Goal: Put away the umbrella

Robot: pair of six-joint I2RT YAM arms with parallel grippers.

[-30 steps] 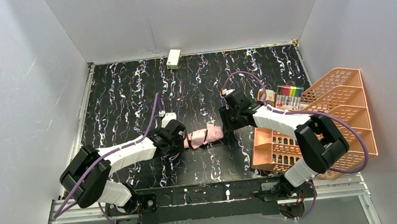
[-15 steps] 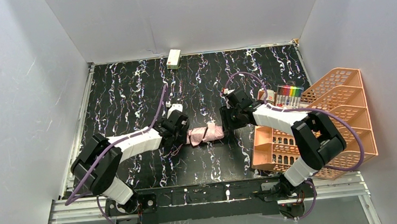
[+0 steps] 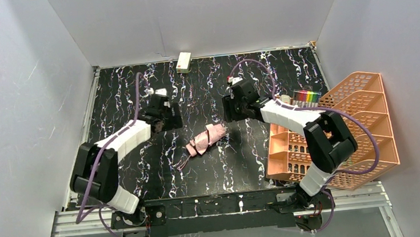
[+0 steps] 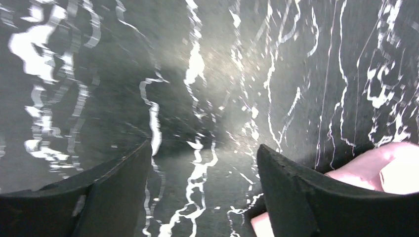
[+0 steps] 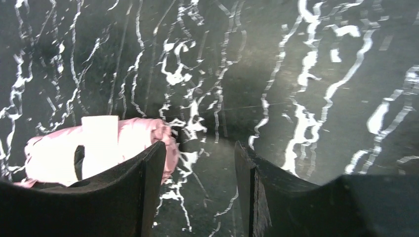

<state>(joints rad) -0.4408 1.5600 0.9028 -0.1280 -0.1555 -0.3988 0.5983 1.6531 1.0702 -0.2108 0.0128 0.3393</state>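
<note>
Right now neither of my tools is on the umbrella [image 3: 206,139]. It lies by itself in the middle of the table [image 3: 125,91], a rolled pink bundle on a slant, with its far end toward my right side and a thin loose bit trailing from its near end. My left tool [image 3: 164,115] hangs released with only bare table between its fingers; in its wrist view the pink fabric shows outside one finger, not in the gap. My right tool [image 3: 235,107] is also released and grasps nothing, with the bundle just beside one finger.

I judge the step in hand to be drawing both tools back from the bundle, leaving it on the table. To take it up again well I would turn the wrist to match the slant and come down across the thick middle of the roll. The squeeze should be firm enough that the fabric cannot spring open, and I would keep the trailing bit from snagging.

A second ago both tools were down at the two ends of the bundle, which lay almost level across the table. Since then both have drawn back toward the far side, and the bundle has swung round onto its slant
</note>
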